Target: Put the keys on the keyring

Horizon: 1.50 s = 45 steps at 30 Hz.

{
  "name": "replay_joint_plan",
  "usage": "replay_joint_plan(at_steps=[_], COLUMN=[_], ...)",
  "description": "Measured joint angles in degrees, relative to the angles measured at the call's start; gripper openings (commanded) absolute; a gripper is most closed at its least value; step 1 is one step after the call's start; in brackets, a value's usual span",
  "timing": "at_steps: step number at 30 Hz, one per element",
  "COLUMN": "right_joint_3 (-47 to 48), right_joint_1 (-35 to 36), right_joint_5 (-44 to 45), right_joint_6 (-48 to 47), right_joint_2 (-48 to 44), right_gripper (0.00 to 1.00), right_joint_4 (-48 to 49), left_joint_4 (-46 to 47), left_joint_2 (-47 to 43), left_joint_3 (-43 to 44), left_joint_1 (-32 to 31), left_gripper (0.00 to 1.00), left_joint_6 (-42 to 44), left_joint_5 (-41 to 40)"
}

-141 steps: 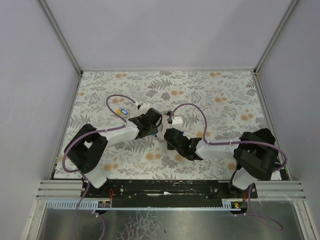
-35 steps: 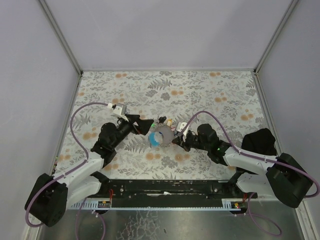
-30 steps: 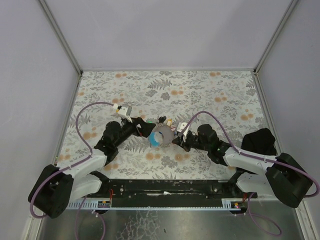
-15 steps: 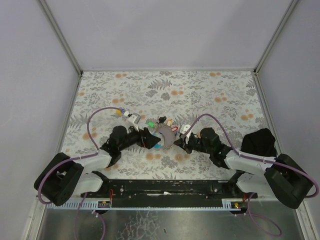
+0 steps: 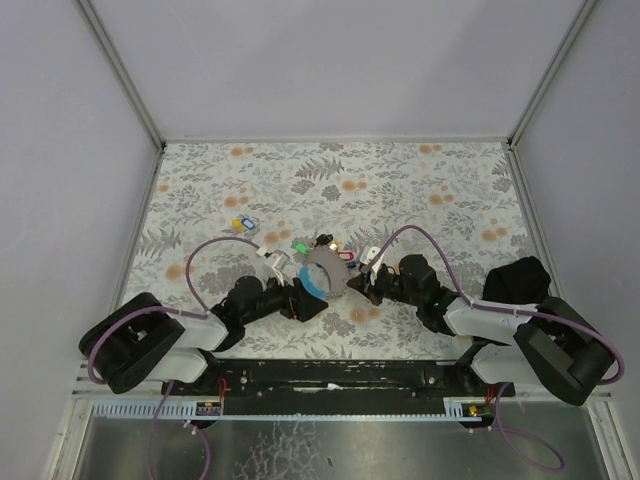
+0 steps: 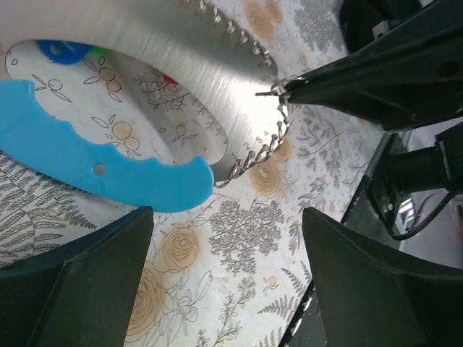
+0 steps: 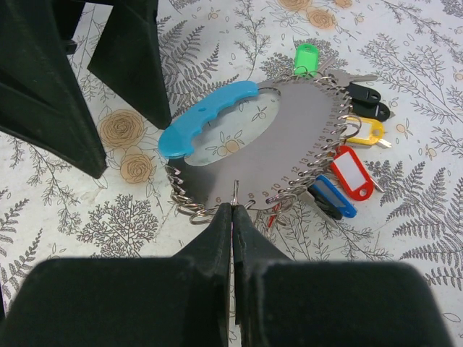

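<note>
The keyring point(image 7: 271, 148) is a silvery plate edged with small wire rings, with a light-blue curved strap point(image 7: 206, 119); it is held up off the cloth at mid-table point(image 5: 322, 270). The keys hang along its far edge: green point(image 7: 307, 56), black point(image 7: 365, 97), yellow point(image 7: 365, 131), red point(image 7: 349, 172) and blue point(image 7: 333, 196). My right gripper point(image 7: 232, 208) is shut on one thin ring at the plate's right edge. My left gripper point(image 6: 224, 278) stands open just short of the strap point(image 6: 94, 163), with only tablecloth between its fingers point(image 6: 79, 289).
A loose key with a yellow and blue head point(image 5: 240, 222) lies on the flowered cloth left of the arms. Purple cables loop over both arms. Aluminium rails edge the table point(image 5: 150, 130), and a black base rail point(image 5: 330, 372) runs along the near side.
My left gripper has swung in from the left to the near side of the keyring's blue strap, its jaws opening wide. The right gripper has kept its hold.
</note>
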Motion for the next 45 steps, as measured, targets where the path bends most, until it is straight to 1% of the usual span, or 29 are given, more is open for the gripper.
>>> replay_joint_plan(at_steps=[2,5,8,11,13,15,18,23,27,30,32,35,38,41,45], right_joint_3=[0.0,-0.3,-0.6,-0.6,-0.6,-0.6,-0.6,-0.6,-0.8,-0.8,-0.8,-0.8,-0.8,-0.8,-0.8], right_joint_1=[0.0,-0.1,-0.1,-0.1,-0.1,-0.2,-0.2,-0.2,-0.2,-0.2,-0.2,-0.2,-0.2,-0.2,-0.2], right_joint_5=[0.2,0.4,0.4,0.3,0.0,-0.6,-0.9,-2.3,-2.4,-2.7,-3.0,-3.3,-3.5,-3.8,-3.8], right_joint_6=[0.0,0.0,0.0,0.0,0.0,0.0,0.0,0.3,0.9,1.2,1.5,1.6,1.8,2.1,2.2], right_joint_2=[0.0,-0.5,-1.1,-1.3,-1.3,-1.3,-1.3,-1.8,-1.9,-1.8,-1.7,-1.7,-1.5,-1.5,-1.5], right_gripper=[0.00,0.00,0.00,0.00,0.00,0.00,0.00,0.00,0.00,0.00,0.00,0.00,0.00,0.00,0.00], right_joint_4=[0.0,0.0,-0.1,-0.1,-0.1,-0.1,0.0,0.0,0.9,1.3,1.7,2.2,2.8,3.0,3.0], left_joint_4=[-0.1,-3.6,-10.4,-15.7,-19.3,-22.9,-28.8,-38.0,-44.6,-47.1,-48.7,-50.6,-52.2,-53.4,-54.4], left_joint_2=[-1.7,-8.2,-17.4,-24.0,-26.1,-26.2,-23.9,-16.3,-7.8,-1.5,2.6,8.0,13.3,16.2,18.6], left_joint_3=[-0.6,0.0,2.6,5.0,6.6,8.2,11.2,17.8,25.0,29.8,32.2,34.8,37.4,38.9,40.7], left_joint_1=[-0.3,-0.6,-0.8,-0.7,-0.7,0.0,2.2,10.3,16.7,20.6,23.0,25.1,26.9,27.9,28.9], left_gripper=[0.87,0.91,0.94,0.95,0.95,0.94,0.91,0.85,0.75,0.68,0.66,0.61,0.53,0.51,0.42], left_joint_6=[-0.5,0.1,2.0,3.6,4.3,4.6,4.4,2.2,0.9,-0.1,-0.5,-0.9,-1.3,-1.6,-1.7], left_joint_5=[-0.6,-3.3,-9.3,-16.7,-22.0,-26.1,-30.1,-33.6,-35.9,-36.7,-37.3,-38.4,-39.0,-39.5,-40.3])
